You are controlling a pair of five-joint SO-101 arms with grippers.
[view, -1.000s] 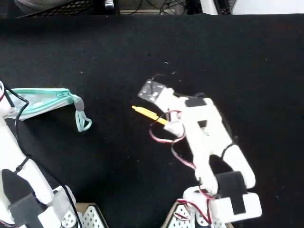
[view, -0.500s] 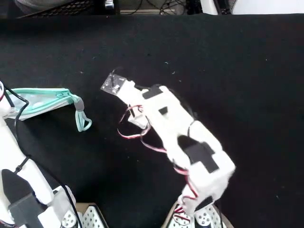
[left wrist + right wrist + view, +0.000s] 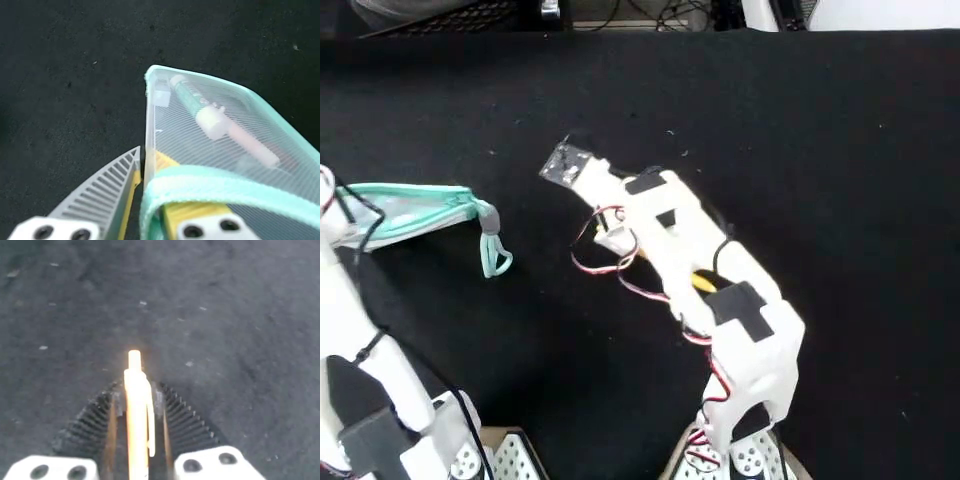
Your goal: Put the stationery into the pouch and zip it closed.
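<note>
The right tool (image 3: 136,392) is clamping a slim orange pen (image 3: 133,365); the left tool (image 3: 144,167) is gripping a ribbed clear, mint-edged pouch (image 3: 190,145) over the black worktop (image 3: 820,150).

Reads as a robotics lab or maker-office corner from my end. Bench (image 3: 840,150) is draped in black cloth. The white plastic right arm (image 3: 740,310) has red-and-white servo leads (image 3: 620,275) hanging loose, with the left arm (image 3: 365,390) beside it. Past the far edge there's a tangle of cables (image 3: 660,12) and what looks like a keyboard (image 3: 450,15).

Pen (image 3: 136,410) mostly beneath right arm (image 3: 720,290)
</note>
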